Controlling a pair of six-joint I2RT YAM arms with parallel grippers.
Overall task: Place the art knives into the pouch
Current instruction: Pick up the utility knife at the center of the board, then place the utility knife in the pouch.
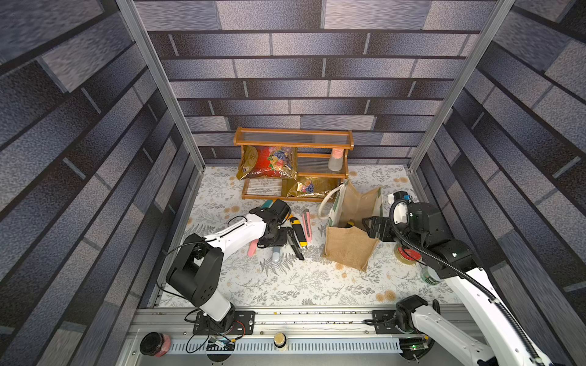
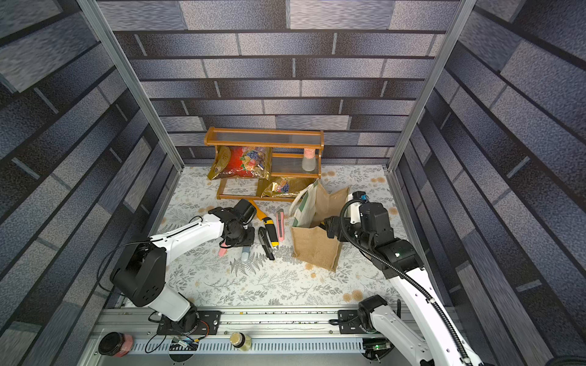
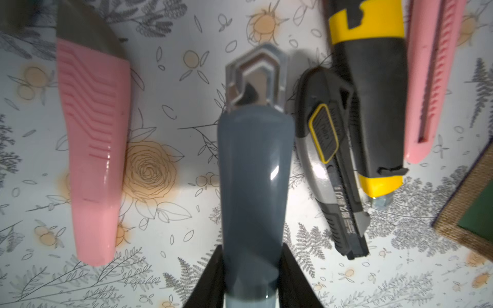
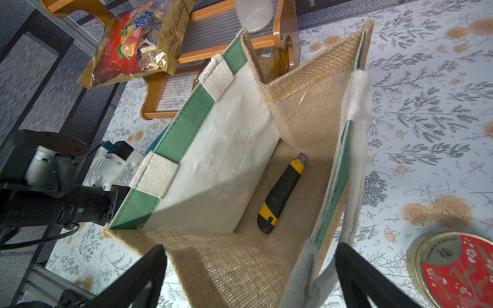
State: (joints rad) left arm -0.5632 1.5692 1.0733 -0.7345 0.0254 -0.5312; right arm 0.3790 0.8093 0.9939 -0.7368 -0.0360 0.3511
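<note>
A grey-blue art knife (image 3: 253,165) lies lengthwise between my left gripper (image 3: 252,248), whose black fingers are shut on its handle; I cannot tell whether it rests on the floral table or hangs just above it. It pokes out from under the left wrist in both top views (image 1: 276,255) (image 2: 245,253). The burlap pouch (image 1: 348,250) (image 2: 314,250) (image 4: 306,106) stands open to the right. My right gripper (image 4: 252,249) (image 1: 377,228) is open wide, straddling the pouch's side wall and a white handle (image 4: 354,106). A yellow-black knife (image 4: 282,197) lies on the pouch's floor.
Beside the held knife lie a broad pink knife (image 3: 93,146), a black-silver knife (image 3: 330,160), a yellow-black knife (image 3: 373,106) and a slim pink knife (image 3: 432,80). A wooden rack (image 1: 293,139) with snack bags (image 1: 268,163) stands behind. A red tin (image 4: 458,269) sits by the right arm.
</note>
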